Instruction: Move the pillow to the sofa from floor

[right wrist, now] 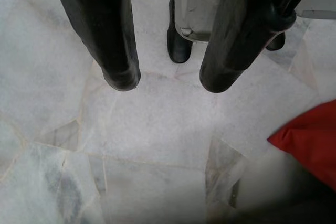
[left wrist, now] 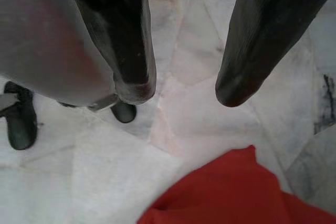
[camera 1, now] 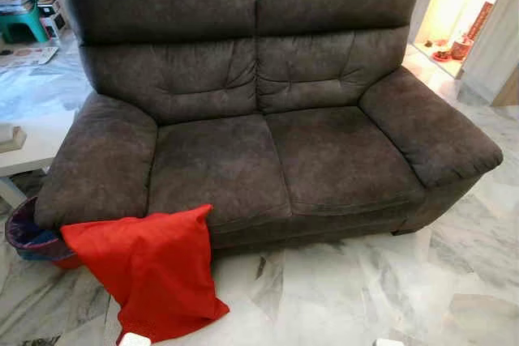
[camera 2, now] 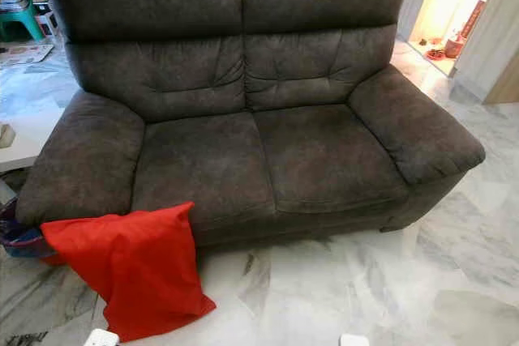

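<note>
A red pillow (camera 1: 150,269) lies on the marble floor, leaning against the front of the dark grey two-seat sofa (camera 1: 268,151) near its left armrest. In the left wrist view my left gripper (left wrist: 184,90) hangs open above the floor, with a corner of the red pillow (left wrist: 231,192) just beyond its fingertips. My right gripper (right wrist: 165,82) is open too, over bare marble, and the pillow's edge (right wrist: 310,140) shows off to one side. Nothing is held by either one.
A dark basket (camera 1: 28,237) sits on the floor beside the sofa's left armrest, partly behind the pillow. A white low table (camera 1: 24,151) stands at the left, a green stool (camera 1: 20,18) farther back. Open marble floor (camera 1: 365,289) lies before the sofa.
</note>
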### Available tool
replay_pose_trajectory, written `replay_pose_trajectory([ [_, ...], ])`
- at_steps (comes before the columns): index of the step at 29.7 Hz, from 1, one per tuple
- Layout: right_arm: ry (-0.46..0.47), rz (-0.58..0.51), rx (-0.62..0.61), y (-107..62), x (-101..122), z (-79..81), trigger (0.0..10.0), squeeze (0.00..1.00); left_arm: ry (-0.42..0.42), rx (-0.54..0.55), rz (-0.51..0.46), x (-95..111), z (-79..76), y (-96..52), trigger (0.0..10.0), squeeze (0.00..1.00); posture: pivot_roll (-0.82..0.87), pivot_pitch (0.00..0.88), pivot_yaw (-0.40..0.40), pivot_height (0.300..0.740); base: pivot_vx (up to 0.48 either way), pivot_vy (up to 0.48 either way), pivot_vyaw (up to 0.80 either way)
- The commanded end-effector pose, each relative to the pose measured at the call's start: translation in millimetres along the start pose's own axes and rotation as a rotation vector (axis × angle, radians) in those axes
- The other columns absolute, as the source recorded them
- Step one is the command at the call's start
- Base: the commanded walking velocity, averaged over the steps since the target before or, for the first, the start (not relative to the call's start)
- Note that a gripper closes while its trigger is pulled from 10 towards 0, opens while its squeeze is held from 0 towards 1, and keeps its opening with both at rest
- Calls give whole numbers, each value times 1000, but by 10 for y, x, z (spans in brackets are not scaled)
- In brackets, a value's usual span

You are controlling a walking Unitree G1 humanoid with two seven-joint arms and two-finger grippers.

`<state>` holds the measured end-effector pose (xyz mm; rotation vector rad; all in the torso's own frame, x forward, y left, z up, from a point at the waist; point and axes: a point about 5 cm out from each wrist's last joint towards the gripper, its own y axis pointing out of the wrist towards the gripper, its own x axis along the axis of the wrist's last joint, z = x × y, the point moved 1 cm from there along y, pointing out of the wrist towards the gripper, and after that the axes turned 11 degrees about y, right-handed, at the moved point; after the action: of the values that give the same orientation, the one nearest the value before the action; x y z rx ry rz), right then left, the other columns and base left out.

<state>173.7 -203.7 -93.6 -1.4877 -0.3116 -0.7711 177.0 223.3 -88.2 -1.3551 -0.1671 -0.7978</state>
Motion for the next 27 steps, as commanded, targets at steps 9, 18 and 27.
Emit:
replay_pose_trajectory([
  [9, 207, 13, -53, -20, -74, -63, 10000, 0, -109, 14, 27, -51, -55, 0, 10000, 0, -113, 75, 31, 740, 0, 0, 0],
  [18, 186, 4, -40, -10, -35, -54, 10000, 0, -111, 14, 26, -48, -44, 0, 10000, 0, -116, 62, 37, 740, 0, 0, 0],
  [27, 158, 3, -30, -6, -31, -20, 10000, 0, -99, 9, 27, -69, 9, -13, 10000, 0, -116, 56, 42, 740, 0, 0, 0],
])
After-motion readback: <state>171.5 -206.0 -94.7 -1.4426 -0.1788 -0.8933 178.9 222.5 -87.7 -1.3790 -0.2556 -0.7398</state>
